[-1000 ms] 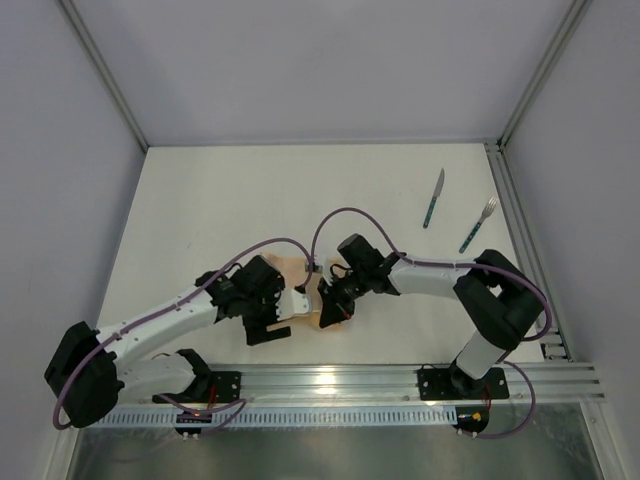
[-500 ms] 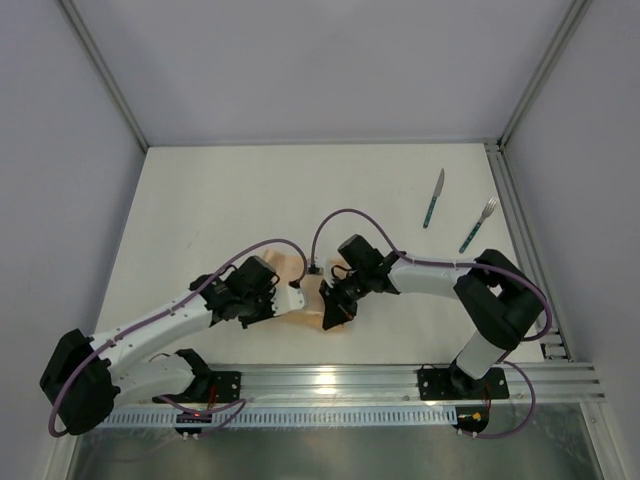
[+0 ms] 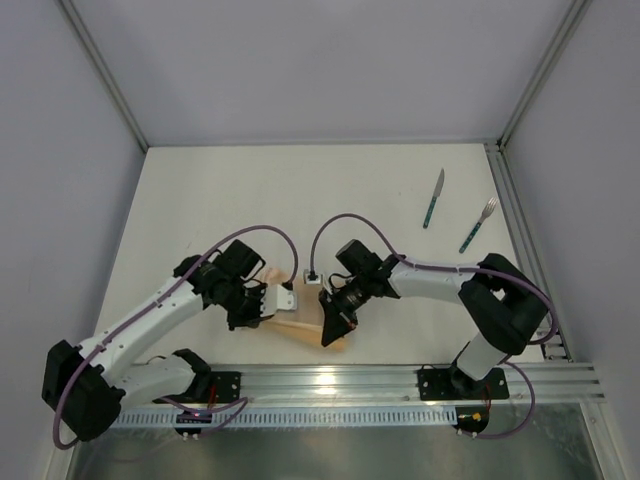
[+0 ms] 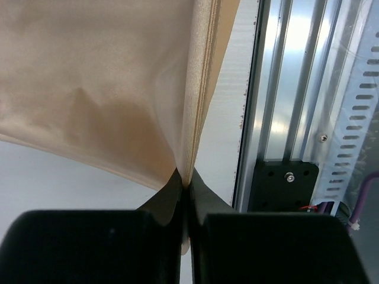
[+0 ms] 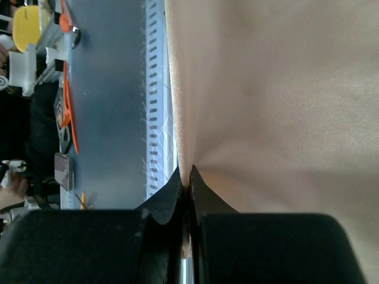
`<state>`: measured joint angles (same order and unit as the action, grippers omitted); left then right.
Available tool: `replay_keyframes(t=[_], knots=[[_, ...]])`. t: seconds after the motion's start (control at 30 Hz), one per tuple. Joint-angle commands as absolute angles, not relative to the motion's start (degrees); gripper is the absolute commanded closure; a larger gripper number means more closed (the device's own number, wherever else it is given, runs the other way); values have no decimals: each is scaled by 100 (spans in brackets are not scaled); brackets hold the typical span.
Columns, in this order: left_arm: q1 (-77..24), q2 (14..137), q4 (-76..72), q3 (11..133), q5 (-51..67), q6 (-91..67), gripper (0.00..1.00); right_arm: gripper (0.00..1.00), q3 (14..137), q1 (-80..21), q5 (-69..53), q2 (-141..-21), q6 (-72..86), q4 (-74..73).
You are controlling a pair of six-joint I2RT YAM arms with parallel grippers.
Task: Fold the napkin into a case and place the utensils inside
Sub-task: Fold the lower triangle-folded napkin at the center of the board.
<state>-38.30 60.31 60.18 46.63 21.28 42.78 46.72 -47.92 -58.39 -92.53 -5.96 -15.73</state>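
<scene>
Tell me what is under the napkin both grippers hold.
Only table shows below the napkin, at its raised edge; what the cloth covers is hidden. Knife and fork lie apart, uncovered.

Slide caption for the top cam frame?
Left gripper and right gripper both pinch the peach napkin near the front rail; knife and fork lie far right.

Napkin (image 4: 89, 77): thin peach cloth, soft, matt, a few stacked layers at edge.
Left end effector (image 4: 186, 192): black, hard, matt, plastic look.
Right end effector (image 5: 186, 186): same black matt finish.
Tabletop (image 3: 250, 200): off-white, flat, smooth, matt.
Rail (image 4: 296, 89): silver metal, shiny, long grooves, bright glare.
Knife (image 3: 433, 198) and fork (image 3: 477, 225): teal handles, silver metal ends, too small for finer look.
</scene>
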Motion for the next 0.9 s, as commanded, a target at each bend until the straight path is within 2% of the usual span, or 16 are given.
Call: replay_keyframes(t=[0.0, 0.23, 0.3, 0.5, 0.57, 0.63, 0.77, 0.87], knots=[[-3298, 6406, 6645, 4973, 2337, 4930, 98, 96, 4605, -4474, -6415, -9524, -211, -1521], [-2216, 8189, 6671, 5748, 3102, 5466, 91, 96, 5431, -4114, -6477, -10449, -852, -2294], [-2066, 8419, 6566, 5818, 3076, 5537, 88, 96, 5423, -3921, -6460, -10529, -730, -2128], [-2022, 9157, 5960, 5941, 2997, 5047, 88, 96, 5607, -3771, -6372, -11004, -738, -2171], [-1987, 9246, 5836, 5959, 3154, 4957, 73, 96, 5625, -3771, -6425, -11021, -791, -2180], [-1820, 9220, 6098, 6020, 3662, 5368, 63, 96, 5608, -3736, -6399, -11013, -826, -2188], [-1652, 9106, 6495, 6135, 3841, 5888, 48, 96, 5572, -3639, -6398, -11065, -852, -2153], [-1661, 9149, 6399, 6082, 3867, 5871, 43, 96, 5581, -3639, -6381, -11066, -870, -2110]])
